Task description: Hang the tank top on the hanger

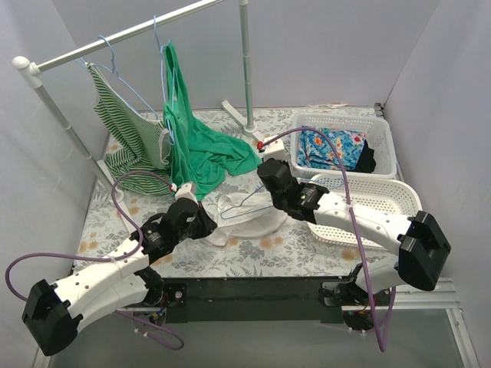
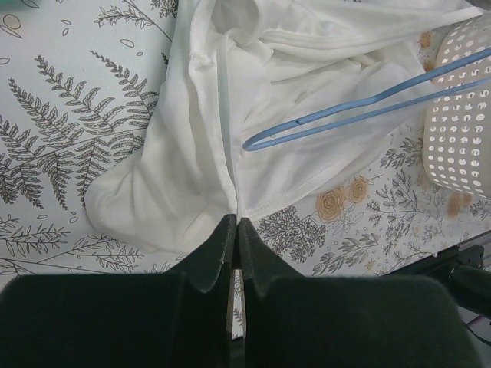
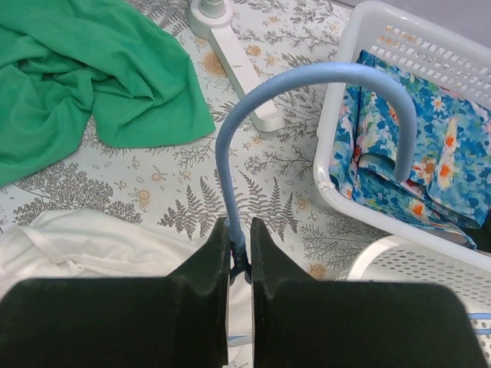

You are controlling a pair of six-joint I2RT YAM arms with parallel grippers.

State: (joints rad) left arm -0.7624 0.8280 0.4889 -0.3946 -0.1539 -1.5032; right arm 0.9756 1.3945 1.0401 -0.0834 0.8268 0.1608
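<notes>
Tank top (image 2: 192, 153) lies crumpled on the desk (image 2: 77, 115), one edge pinched in my closed left jaws; my right jaws clamp the hanger (image 3: 230, 153) below its hook, its wire reaching leftward over the cloth

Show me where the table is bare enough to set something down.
Bare: the near strip below the tank top; the left edge below the striped top. Crowded: centre, with hanger and green garment; right, back basket and near basket.
</notes>
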